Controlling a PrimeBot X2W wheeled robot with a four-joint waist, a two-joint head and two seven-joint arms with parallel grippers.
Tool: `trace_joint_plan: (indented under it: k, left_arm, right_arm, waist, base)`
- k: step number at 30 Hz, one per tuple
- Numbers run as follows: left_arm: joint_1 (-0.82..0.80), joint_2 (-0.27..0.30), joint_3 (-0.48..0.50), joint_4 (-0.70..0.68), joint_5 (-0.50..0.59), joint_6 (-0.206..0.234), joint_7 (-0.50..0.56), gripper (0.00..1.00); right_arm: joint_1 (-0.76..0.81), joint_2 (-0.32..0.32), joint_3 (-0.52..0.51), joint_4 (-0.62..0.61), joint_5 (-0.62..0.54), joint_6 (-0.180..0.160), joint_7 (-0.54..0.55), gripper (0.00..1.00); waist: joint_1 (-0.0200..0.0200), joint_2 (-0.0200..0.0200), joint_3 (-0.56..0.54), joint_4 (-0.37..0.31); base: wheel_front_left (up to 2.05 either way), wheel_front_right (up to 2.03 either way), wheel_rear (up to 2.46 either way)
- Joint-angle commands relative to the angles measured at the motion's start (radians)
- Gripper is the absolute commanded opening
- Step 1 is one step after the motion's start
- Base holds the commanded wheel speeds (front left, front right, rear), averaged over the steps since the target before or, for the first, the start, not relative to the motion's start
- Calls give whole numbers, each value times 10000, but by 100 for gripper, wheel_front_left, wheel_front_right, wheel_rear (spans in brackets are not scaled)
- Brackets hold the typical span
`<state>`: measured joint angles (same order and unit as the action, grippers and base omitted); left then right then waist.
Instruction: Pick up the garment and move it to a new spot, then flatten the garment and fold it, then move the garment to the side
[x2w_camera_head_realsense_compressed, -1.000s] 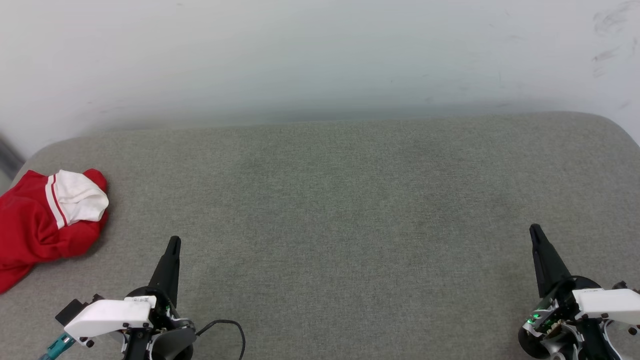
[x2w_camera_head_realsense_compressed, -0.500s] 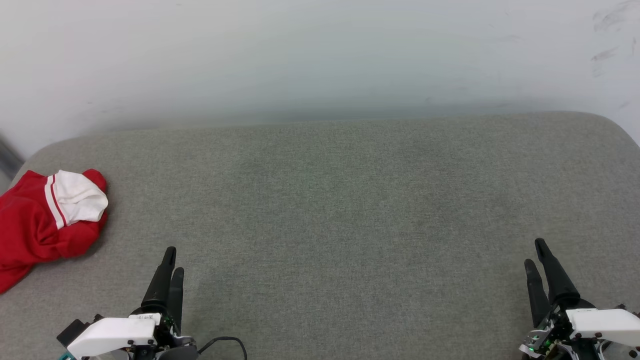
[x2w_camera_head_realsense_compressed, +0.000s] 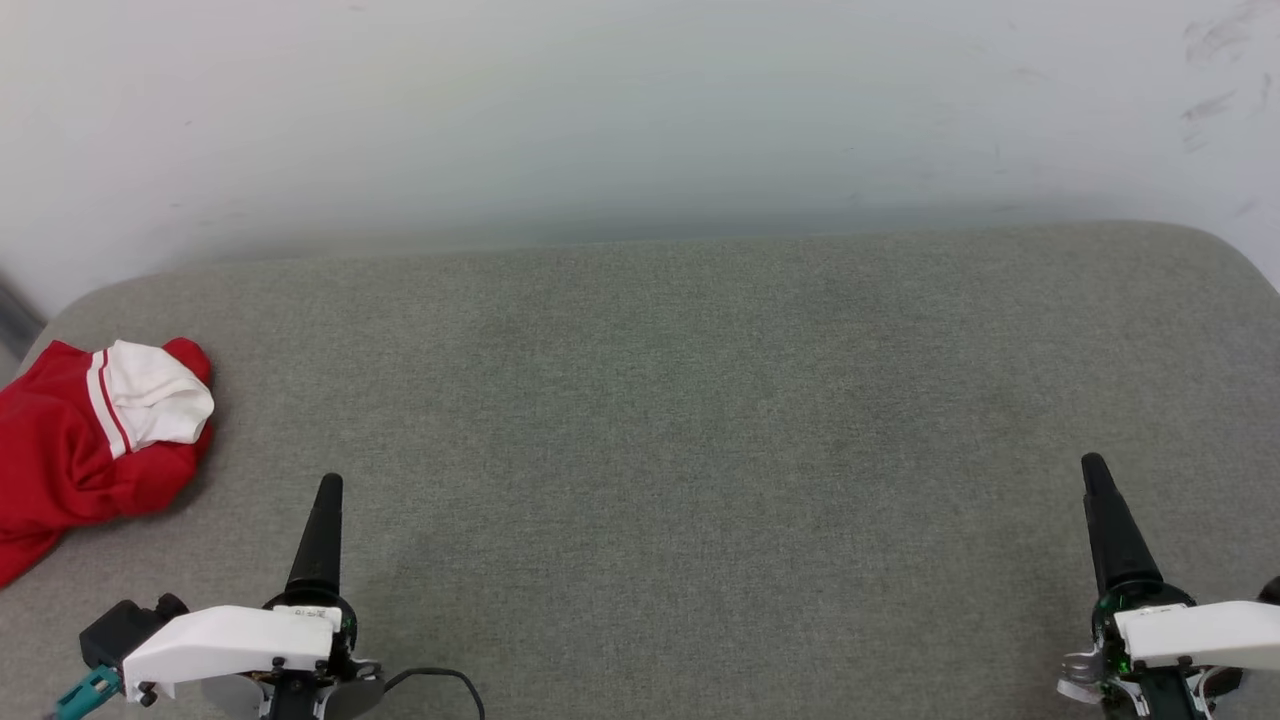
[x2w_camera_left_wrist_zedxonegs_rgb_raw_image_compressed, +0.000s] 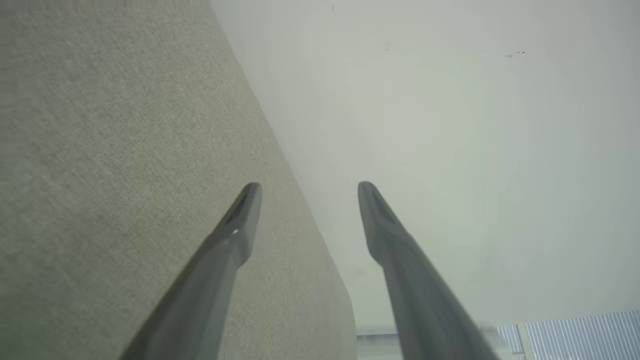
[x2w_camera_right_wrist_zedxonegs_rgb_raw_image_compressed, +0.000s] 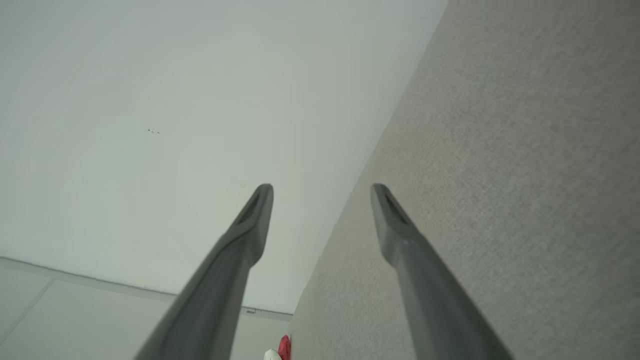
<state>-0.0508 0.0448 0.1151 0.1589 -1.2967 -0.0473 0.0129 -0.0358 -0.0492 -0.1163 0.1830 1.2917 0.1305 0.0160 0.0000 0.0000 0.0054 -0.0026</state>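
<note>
The garment (x2w_camera_head_realsense_compressed: 70, 455) lies bunched at the far left edge of the grey padded surface, red with a white striped-trim sleeve (x2w_camera_head_realsense_compressed: 155, 400) on top; no numerals show. A small red bit of the garment (x2w_camera_right_wrist_zedxonegs_rgb_raw_image_compressed: 285, 345) appears at the bottom of the right wrist view. My left gripper (x2w_camera_head_realsense_compressed: 327, 490) hovers at the lower left, to the right of the garment and apart from it. The left wrist view shows that gripper (x2w_camera_left_wrist_zedxonegs_rgb_raw_image_compressed: 307, 187) open and empty. My right gripper (x2w_camera_head_realsense_compressed: 1095, 470) is at the lower right, far from the garment, and the right wrist view shows it (x2w_camera_right_wrist_zedxonegs_rgb_raw_image_compressed: 321, 187) open and empty.
The grey fabric surface (x2w_camera_head_realsense_compressed: 700, 400) spreads wide between the two grippers, with rounded far corners. A white wall (x2w_camera_head_realsense_compressed: 640, 110) rises right behind it. A black cable (x2w_camera_head_realsense_compressed: 450, 682) loops by my left wrist.
Both grippers dipped toward the bottom edge half a second ago, with two fingers showing side by side. They have since turned edge-on. The garment has stayed put.
</note>
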Motion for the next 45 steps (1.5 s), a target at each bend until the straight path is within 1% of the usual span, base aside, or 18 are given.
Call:
trace_joint_plan:
  k: [1,9,17,18,35,45]
  left_arm:
    - [-46,37,-114,-369,707,234,-137,100]
    - [105,42,-520,-730,2694,807,-457,100]
    - [237,65,-836,-959,4313,1199,-744,100]
    - [237,65,-836,-959,4313,1199,-744,100]
    - [431,410,-1648,-1384,6717,1876,-1285,100]
    - [530,607,-2067,-1590,7817,2190,-1569,100]
  right_arm:
    - [-79,-17,100,-404,-847,1,-143,100]
    - [84,-18,364,-840,-2951,1,-463,100]
    - [249,-18,562,-1026,-4505,1,-752,100]
    - [249,-18,562,-1026,-4505,1,-752,100]
    - [513,-19,743,-1427,-7011,2,-1304,100]
    - [659,-19,837,-1617,-8166,1,-1589,100]
  waist:
    - [0,0,5,3]
    - [0,0,16,10]
    - [0,0,23,30]
    - [0,0,23,30]
    - [0,0,53,74]
    - [0,0,59,73]
  base:
    - [0,0,0]
    - [0,0,0]
    - [0,0,0]
    - [0,0,0]
    - [0,0,0]
    - [0,0,0]
